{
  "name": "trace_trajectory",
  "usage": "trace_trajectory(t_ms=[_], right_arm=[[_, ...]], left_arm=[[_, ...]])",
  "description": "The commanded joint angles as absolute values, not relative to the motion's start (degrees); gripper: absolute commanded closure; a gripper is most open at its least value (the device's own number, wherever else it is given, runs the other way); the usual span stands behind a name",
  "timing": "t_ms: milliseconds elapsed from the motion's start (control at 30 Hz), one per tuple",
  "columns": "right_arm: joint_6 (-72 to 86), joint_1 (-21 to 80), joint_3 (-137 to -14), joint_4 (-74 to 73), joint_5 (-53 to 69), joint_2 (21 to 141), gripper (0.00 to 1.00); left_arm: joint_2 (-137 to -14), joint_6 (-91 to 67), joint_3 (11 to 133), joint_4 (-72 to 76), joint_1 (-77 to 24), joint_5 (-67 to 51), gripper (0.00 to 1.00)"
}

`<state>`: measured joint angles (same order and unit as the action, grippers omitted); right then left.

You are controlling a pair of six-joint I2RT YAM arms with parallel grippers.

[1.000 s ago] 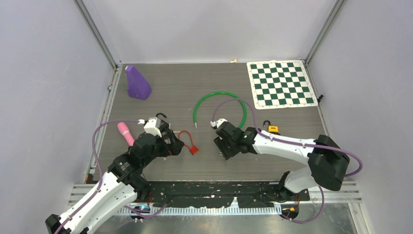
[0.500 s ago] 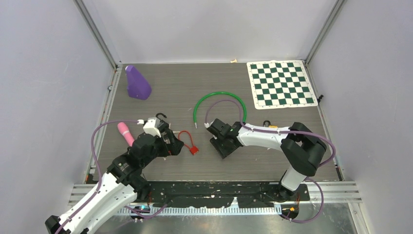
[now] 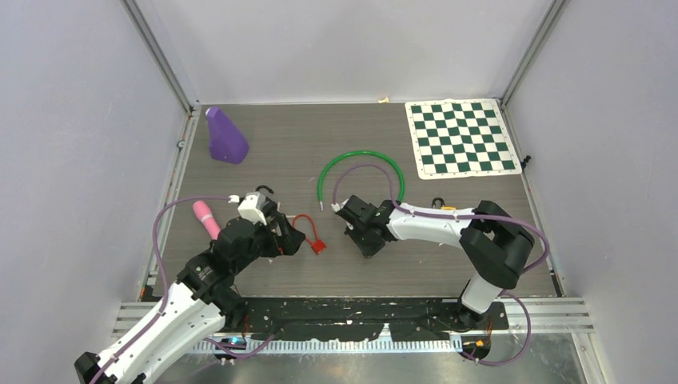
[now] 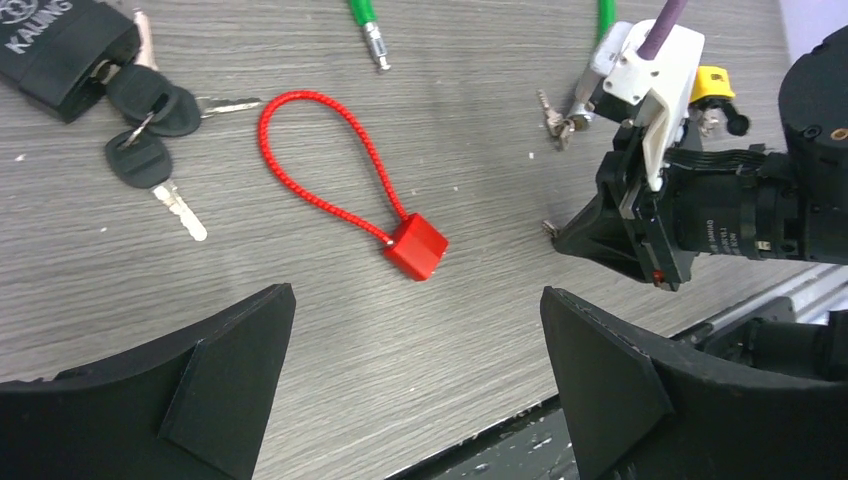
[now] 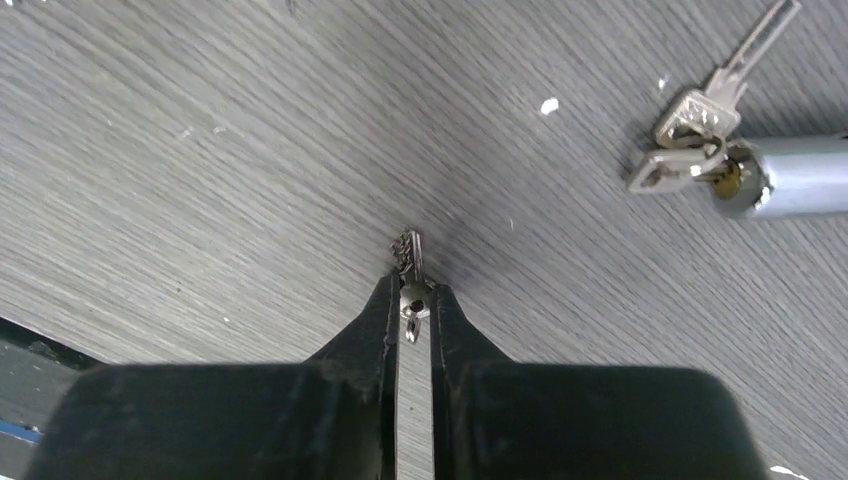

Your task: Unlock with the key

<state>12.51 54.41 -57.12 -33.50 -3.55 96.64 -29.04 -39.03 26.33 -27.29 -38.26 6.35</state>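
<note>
Key (image 5: 408, 250) pinched in right gripper (image 5: 412, 296); left gripper (image 4: 415, 296) spread wide.

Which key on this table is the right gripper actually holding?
The lone small silver key, pinched in the shut right gripper. The silver pair at the cable lock's metal end and the black-headed keys by the black padlock lie untouched.

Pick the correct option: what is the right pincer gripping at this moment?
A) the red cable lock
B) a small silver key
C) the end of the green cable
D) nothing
B: in the right wrist view the right pincer is closed on a small silver key, with the key's blade sticking out past the fingertips. The red cable lock lies loose, away from it.
</note>
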Motion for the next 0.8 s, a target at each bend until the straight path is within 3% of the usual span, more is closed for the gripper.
trace_trajectory(t_ms=[0, 233, 467, 533, 633, 767], right_arm=[[11.3, 55.0, -54.3, -31.2, -6.3, 91.1, 0.95], [9.3, 55.1, -49.2, -23.6, -7.5, 80.5, 0.95], [9.7, 55.1, -47.8, -22.3, -7.8, 77.7, 0.95], [11.3, 55.1, -47.8, -23.1, -9.2, 78.1, 0.88], [14.5, 55.0, -49.0, -25.4, -10.2, 79.7, 0.67], [18.2, 54.9, -50.8, -27.7, -7.9, 83.4, 0.54]], left_arm=[[-29.3, -40.7, 25.6, -20.8, -38.3, 2.4, 0.03], [-32.2, -44.9, 23.6, -13.6, -38.3, -2.8, 0.02], [-37.3, -47.6, 24.0, -9.3, -38.3, -5.5, 0.03], [-38.8, -48.5, 24.5, -8.7, -38.3, -5.6, 0.03], [-41.8, -48.7, 27.3, -10.9, -38.3, -5.5, 0.03], [-44.8, -48.6, 29.8, -14.1, -38.4, -4.5, 0.03]])
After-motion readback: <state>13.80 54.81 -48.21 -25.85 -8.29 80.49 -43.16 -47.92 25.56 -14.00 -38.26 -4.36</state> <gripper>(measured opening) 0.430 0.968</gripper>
